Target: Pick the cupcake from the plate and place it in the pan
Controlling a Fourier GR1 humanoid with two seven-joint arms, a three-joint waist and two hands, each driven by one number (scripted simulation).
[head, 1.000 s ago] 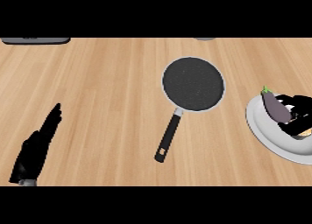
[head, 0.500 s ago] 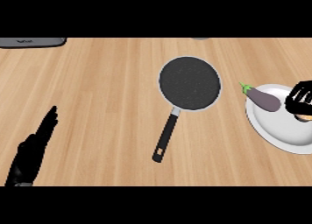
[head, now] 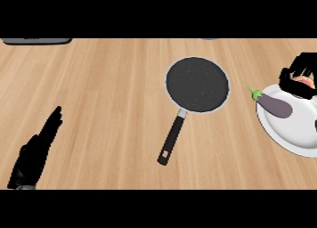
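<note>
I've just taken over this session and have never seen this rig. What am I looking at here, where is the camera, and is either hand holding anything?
The camera sits at the robot's head and looks steeply down at a wooden counter. The black shapes are the robot's hands. The left hand rests open near the lower left, holding nothing. The right hand is at the right edge, its fingers curled round the cupcake, which shows only partly between them, over the far end of the white plate. An eggplant lies on that plate. The empty black pan lies mid-counter, handle pointing toward the robot. A dark object is cut off at the top left; I cannot identify it.
</note>
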